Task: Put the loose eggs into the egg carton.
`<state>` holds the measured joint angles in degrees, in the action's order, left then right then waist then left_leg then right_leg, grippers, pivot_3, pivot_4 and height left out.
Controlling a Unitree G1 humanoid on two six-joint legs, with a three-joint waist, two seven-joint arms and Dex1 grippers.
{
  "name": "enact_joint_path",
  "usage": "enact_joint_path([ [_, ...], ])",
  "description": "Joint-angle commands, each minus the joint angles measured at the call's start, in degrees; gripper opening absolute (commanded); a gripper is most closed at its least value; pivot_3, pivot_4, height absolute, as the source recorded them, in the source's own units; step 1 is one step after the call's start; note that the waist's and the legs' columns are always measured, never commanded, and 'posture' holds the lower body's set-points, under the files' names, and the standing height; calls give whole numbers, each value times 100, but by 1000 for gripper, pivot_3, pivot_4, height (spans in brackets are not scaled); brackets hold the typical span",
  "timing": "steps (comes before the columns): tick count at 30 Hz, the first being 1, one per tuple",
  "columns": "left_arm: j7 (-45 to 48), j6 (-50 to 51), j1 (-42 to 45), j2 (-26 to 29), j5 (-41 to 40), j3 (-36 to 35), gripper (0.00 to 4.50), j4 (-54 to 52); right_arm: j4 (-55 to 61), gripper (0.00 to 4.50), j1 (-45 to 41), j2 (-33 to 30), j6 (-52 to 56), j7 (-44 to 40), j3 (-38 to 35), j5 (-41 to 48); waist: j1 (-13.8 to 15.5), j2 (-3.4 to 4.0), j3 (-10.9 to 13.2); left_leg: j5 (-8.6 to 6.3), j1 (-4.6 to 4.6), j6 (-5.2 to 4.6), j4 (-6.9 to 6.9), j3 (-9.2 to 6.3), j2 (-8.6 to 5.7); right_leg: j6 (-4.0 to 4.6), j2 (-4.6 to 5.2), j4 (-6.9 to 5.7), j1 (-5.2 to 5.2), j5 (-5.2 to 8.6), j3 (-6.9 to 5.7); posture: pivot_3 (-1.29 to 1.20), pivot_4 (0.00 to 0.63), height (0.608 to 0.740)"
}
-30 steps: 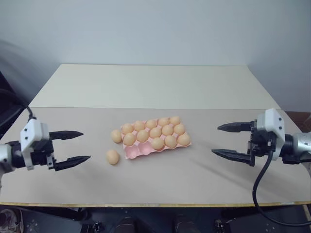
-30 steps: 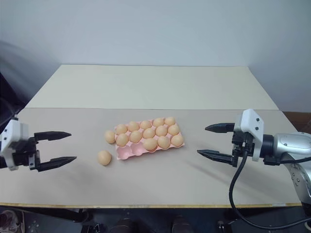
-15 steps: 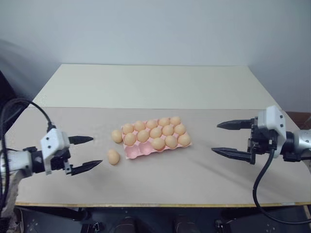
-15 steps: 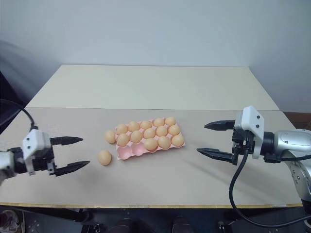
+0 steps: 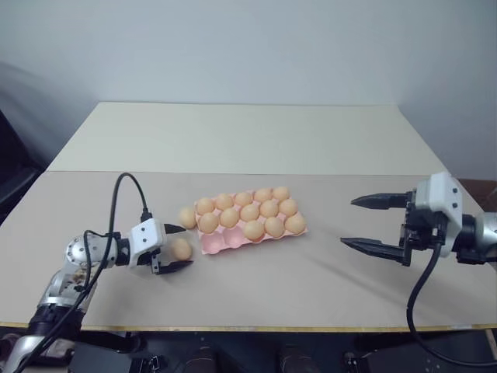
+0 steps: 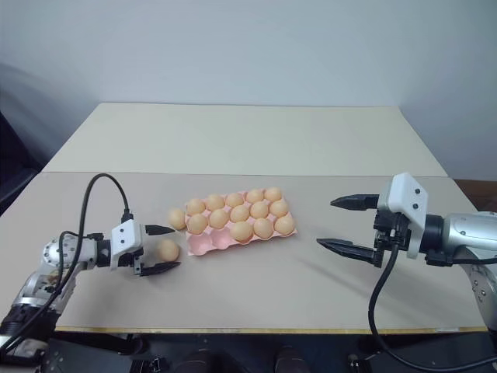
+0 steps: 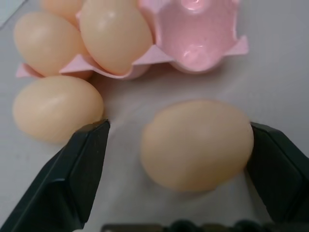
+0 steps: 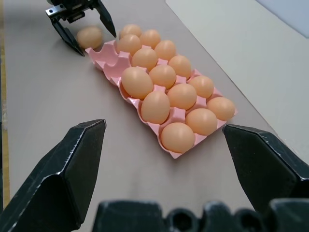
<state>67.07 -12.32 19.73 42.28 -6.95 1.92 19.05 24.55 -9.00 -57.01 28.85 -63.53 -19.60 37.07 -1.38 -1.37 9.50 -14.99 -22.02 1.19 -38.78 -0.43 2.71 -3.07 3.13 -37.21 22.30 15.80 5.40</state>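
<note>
A plain pale wall stands behind a beige table point(image 5: 326, 287) with the pink carton point(image 5: 250, 225) near its middle. The carton is the landmark here: most of its cups hold eggs, and the near row at its left end shows two bare pink cups.

A second ago the left gripper point(image 5: 172, 247) hung well out to the left of the carton, clear of everything. It has since dropped to the table and slid in toward the carton's near-left corner, so that the loose egg point(image 5: 181, 249) just to the left of that corner now lies between its two fingers. The fingers are spread wide and hold nothing; in the left wrist view one finger point(image 7: 277, 169) sits right against the egg or nearly so, the other finger has a gap. A second loose egg point(image 5: 186, 217) rests against the carton's left edge.

The right gripper point(image 5: 379, 225) has stayed well to the right of the carton, raised, spread wide and empty.

So the reach looks done; closing on the egg is likely next, then the empty cups.
</note>
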Motion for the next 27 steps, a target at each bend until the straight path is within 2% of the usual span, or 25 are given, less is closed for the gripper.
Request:
enact_joint_path([
  [1, 2, -181, 74, -53, 68, 89, 4082, 277, 181, 4500, 34, -120, 29, 14, -312, 117, 27, 2, -1, 0, 1, 0, 0, 0, 0, 0, 0, 0, -1, 0, 0, 0, 150, 740],
  [3, 93, -130, 46, -36, -93, 35, 3606, 200, 197, 4500, 87, -123, 23, 9, -356, 128, 39, 2, -1, 0, 1, 0, 0, 1, 0, -1, 0, 0, -1, 0, 1, 0, 150, 740],
  [7, 317, 96, -83, 135, -330, -83, 2297, -62, 195, 4500, 130, -91, -3, 9, -362, 105, 27, 1, -1, 0, -2, 0, 0, 0, 1, -1, -1, 0, 2, 0, 1, 0, 150, 740],
  [14, 595, 1168, 18, 364, -1217, -402, 2297, -1144, 127, 4500, 69, -39, -53, 41, -254, 59, 56, 0, 0, 0, -8, 0, -1, 0, 2, -1, 0, 0, 7, 0, 0, 0, 150, 740],
  [19, 335, 1731, 555, -123, -1490, -226, 2297, -1536, 111, 4500, 19, -3, -76, 91, -175, 28, 94, 1, 0, 0, -10, 0, -5, -2, 0, -3, 1, 3, 3, -1, -4, 0, 150, 740],
  [22, 277, 1760, 1008, -674, -1308, 191, 2297, -1381, 136, 4500, 45, 11, -86, 126, -195, 16, 104, 0, 0, 0, -14, 0, -5, -4, -3, -4, 0, 7, 4, -1, -4, 0, 150, 740],
  [27, 323, 1596, 1378, -1163, -975, 641, 2297, -1002, 228, 4500, 120, 38, -58, 241, -242, 31, 32, 0, 0, -1, -17, -1, -6, -4, -6, -7, -1, 10, 6, -3, 1, 0, 150, 740],
])
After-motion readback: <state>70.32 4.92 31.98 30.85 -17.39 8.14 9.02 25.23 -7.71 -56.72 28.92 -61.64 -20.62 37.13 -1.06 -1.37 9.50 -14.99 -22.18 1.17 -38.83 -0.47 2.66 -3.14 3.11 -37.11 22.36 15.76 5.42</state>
